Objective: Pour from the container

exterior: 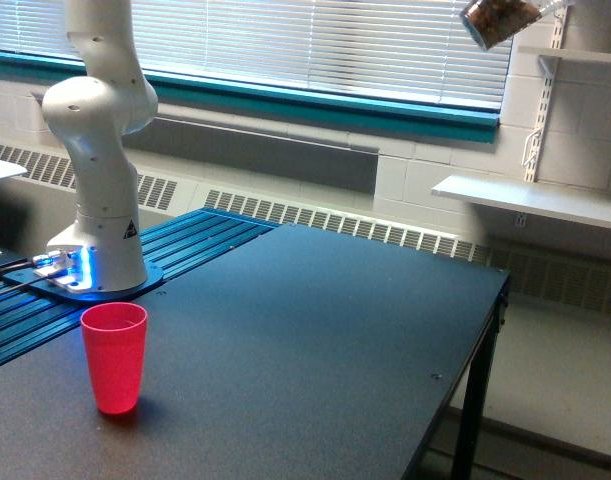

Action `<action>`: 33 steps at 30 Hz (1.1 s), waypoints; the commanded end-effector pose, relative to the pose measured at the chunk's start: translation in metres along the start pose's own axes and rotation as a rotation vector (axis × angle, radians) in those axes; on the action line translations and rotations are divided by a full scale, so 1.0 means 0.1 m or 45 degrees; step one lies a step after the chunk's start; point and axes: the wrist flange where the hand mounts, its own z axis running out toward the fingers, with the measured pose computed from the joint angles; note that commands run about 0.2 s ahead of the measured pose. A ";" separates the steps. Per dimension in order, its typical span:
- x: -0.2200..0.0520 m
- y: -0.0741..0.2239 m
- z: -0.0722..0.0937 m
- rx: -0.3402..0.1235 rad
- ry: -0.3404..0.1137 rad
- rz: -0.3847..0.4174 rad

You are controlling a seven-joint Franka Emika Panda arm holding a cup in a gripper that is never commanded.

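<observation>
High beyond table's far right corner: container tilted, brown granules inside; rigid, slippery, likely light; wants mid-wall hold. Red cup near left edge. My claw out of frame, state unknown.

Clear round container sits at the top edge of the exterior view, toward its right, partly cut off by the frame. It's tilted, one end angled down toward the view's left, with brown granular pieces visible through the wall. It's up in the air in front of the window blinds, high above the dark desk and well apart from it; whatever holds it is out of frame, so the grip can't be seen.
</observation>
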 end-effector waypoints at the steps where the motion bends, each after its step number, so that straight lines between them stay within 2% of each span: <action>1: -0.48 0.09 0.41 -0.083 -0.130 0.086; 8: -0.51 0.13 0.39 -0.114 -0.129 0.140; 14: -0.56 0.25 0.37 -0.163 -0.119 0.167; 23: -0.69 0.55 0.32 -0.272 -0.106 0.197; 28: -0.84 0.76 0.31 -0.342 -0.120 0.227; 29: -0.71 0.79 0.09 -0.358 -0.101 0.266; 30: -0.64 0.79 -0.03 -0.371 -0.099 0.297; 33: -0.70 0.89 -0.05 -0.414 -0.120 0.338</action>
